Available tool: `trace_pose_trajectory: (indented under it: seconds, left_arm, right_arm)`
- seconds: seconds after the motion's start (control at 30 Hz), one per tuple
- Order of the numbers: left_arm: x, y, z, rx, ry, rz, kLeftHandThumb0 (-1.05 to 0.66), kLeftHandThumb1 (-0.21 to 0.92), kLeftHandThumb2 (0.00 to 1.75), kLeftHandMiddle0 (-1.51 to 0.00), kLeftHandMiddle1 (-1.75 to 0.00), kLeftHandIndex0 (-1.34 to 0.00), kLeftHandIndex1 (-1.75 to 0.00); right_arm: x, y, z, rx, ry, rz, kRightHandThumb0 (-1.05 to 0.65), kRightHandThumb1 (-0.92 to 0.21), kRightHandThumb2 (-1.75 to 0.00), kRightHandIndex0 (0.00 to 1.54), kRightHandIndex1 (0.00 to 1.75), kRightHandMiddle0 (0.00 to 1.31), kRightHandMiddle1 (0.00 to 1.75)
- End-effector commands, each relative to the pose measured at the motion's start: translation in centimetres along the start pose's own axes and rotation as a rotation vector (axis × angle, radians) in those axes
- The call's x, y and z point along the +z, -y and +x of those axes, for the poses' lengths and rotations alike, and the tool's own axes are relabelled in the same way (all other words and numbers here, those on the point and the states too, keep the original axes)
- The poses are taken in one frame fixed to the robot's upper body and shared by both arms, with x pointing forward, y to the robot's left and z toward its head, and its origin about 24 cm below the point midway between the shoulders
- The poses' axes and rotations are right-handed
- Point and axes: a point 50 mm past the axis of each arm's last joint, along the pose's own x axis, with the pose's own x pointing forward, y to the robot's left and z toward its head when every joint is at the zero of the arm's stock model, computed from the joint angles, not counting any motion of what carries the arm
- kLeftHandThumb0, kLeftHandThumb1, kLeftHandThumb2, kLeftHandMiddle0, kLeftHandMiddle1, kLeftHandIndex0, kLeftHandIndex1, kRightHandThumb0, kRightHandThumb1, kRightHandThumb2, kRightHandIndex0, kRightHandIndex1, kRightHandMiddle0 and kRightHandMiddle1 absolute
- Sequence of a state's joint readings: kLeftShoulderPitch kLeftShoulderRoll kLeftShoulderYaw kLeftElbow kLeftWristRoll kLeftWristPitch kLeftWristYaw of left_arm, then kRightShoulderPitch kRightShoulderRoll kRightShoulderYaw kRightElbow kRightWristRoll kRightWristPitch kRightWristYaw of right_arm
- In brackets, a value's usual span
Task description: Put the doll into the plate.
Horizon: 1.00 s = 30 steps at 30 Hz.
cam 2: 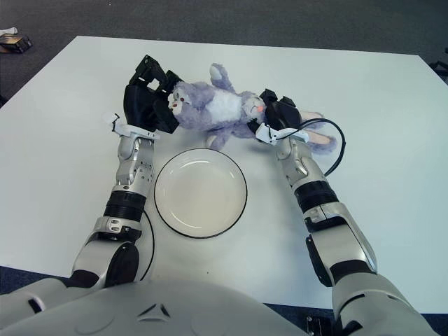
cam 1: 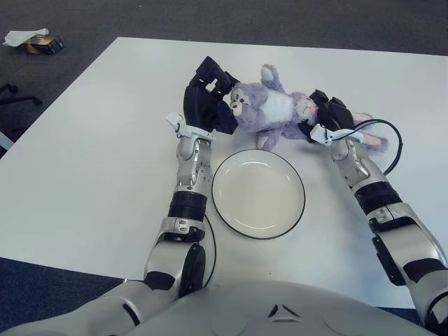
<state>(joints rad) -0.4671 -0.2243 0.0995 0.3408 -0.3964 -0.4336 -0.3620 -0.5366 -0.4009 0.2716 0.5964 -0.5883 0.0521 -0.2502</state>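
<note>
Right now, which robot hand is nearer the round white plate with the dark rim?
Left. The left robot hand sits just beyond the plate's far-left rim; the right robot hand lies farther off, far-right.

An office or lab room is suggested. A white table (cam 1: 84, 175) is set on dark grey carpet (cam 1: 105, 17). A chair base (cam 1: 14, 94) is seen at nine o'clock.

White table (cam 1: 91, 161), floor clutter (cam 1: 33, 40) beyond

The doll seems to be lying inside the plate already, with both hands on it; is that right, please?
Not quite. The doll is beyond the plate, on the far side of its rim, not inside it; the left eye view shows this. The left hand and right hand are indeed on it.
</note>
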Motion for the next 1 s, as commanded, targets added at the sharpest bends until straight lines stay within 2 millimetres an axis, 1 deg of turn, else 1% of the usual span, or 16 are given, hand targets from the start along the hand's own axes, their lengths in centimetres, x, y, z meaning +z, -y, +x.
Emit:
trace_pose_trajectory:
  seconds: [0.0,0.27,0.43,0.67,0.8,0.97]
  left_arm:
    - [0.3,-0.2,-0.1,0.015,0.006,0.000,0.00,-0.08,1.75,-0.86,-1.75,-0.75,-1.70]
    - [0.3,-0.2,-0.1,0.018,0.002,0.004,0.00,-0.06,1.75,-0.86,-1.75,-0.71,-1.74]
    - [0.3,-0.3,0.0,0.018,-0.003,-0.005,0.00,-0.06,1.71,-0.89,-1.66,-0.69,-1.75]
    - [0.6,-0.1,0.4,-0.011,0.036,-0.068,0.00,-0.05,1.71,-0.91,-1.66,-0.67,-1.75]
    - [0.8,-0.7,0.9,-0.022,0.037,-0.118,-0.01,-0.07,1.74,-0.91,-1.73,-0.69,-1.71]
    - [1.1,-2.0,1.2,-0.005,0.035,-0.177,-0.01,-0.07,1.72,-0.91,-1.74,-0.73,-1.62]
  right_arm:
    - [-2.7,-2.5,-1.6,0.085,-0.151,0.008,0.00,-0.02,-1.58,0.85,1.52,0.68,1.75]
    - [-2.7,-2.5,-1.7,0.095,-0.153,0.030,0.00,-0.01,-1.59,0.89,1.52,0.64,1.75]
    - [-2.9,-2.4,-1.6,0.110,-0.168,0.059,0.00,-0.02,-1.58,0.90,1.52,0.63,1.75]
    - [-3.1,-2.3,-1.5,0.145,-0.203,0.118,0.00,-0.02,-1.59,0.89,1.54,0.62,1.75]
    - [-3.2,-2.1,-1.3,0.184,-0.238,0.161,0.00,-0.02,-1.60,0.89,1.57,0.62,1.75]
    - [-3.3,-1.8,-1.1,0.225,-0.271,0.205,0.00,-0.01,-1.62,0.87,1.61,0.63,1.75]
